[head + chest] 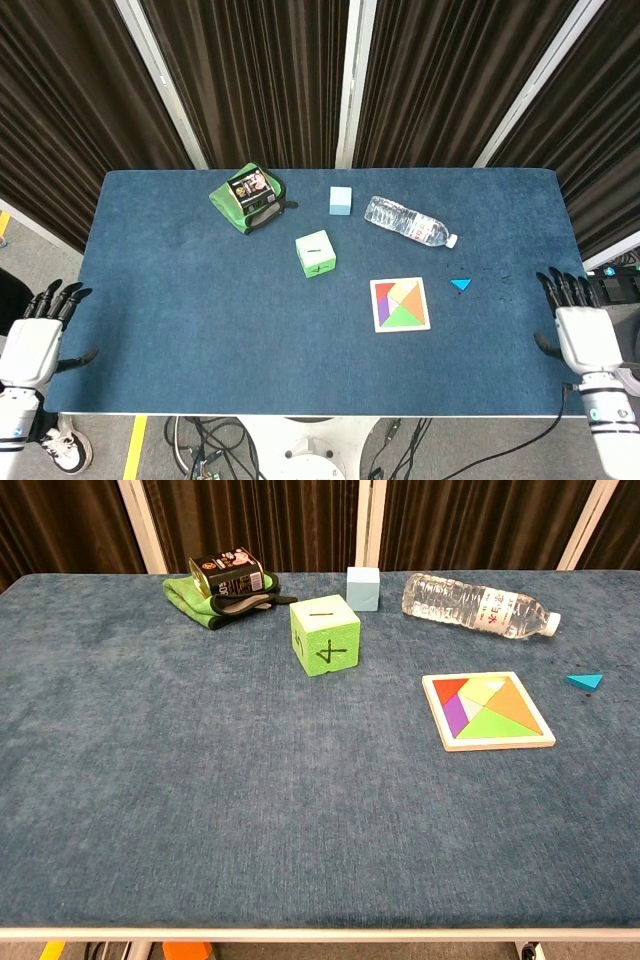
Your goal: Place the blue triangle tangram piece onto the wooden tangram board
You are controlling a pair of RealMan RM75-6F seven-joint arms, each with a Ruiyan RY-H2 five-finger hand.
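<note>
Tabletop (200, 330): wooden tangram board (400, 304) lies right of centre; blue triangle (460, 284) lies flat just beside its right edge, apart. Right hand (582, 335) at the tabletop's right edge, fingers spread, empty; left hand (30, 345) likewise. Advice: use right hand, pinch from above, lift clear before crossing the board's rim.

Chest view cuts off both robot hands; print on the black tin (228, 577) and clear plastic bottle's label (487, 608) stays unreadable.
</note>
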